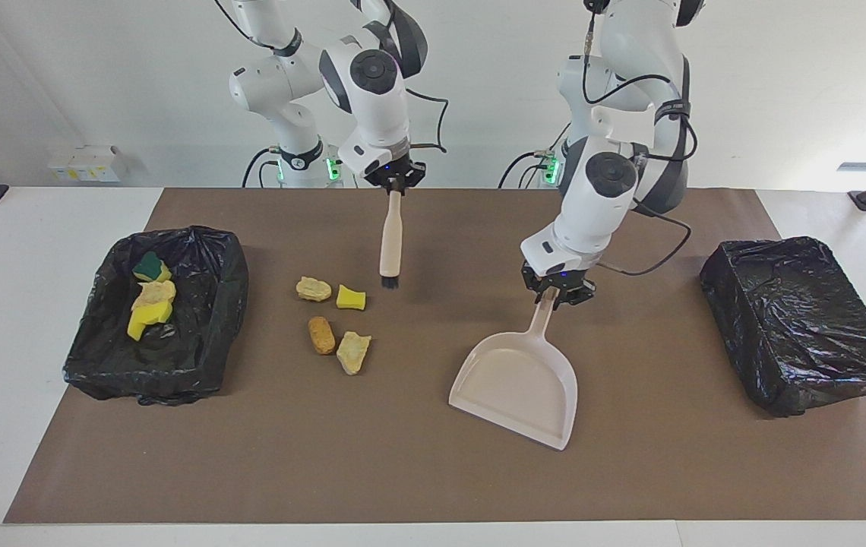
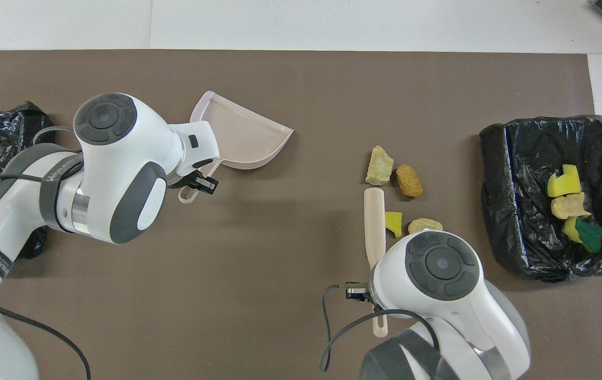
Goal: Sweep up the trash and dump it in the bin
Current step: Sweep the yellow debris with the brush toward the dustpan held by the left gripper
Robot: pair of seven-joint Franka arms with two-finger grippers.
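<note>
With my right tool (image 1: 393,184) clamped on the brush (image 1: 390,241) and left tool (image 1: 557,292) on the dustpan (image 1: 518,386), I fear four scraps (image 1: 333,320) beside the bin (image 1: 229,304) scattering, since the pan sits well apart.

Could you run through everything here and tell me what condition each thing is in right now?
Dustpan: held by its handle, tilted, in the left gripper.
Brush: hanging bristles down from the right gripper.
Loose scraps: four, lying on the brown mat.
Filled bin: black-lined, open, holding several scraps.
Second bin: black-lined, contents not visible.
</note>
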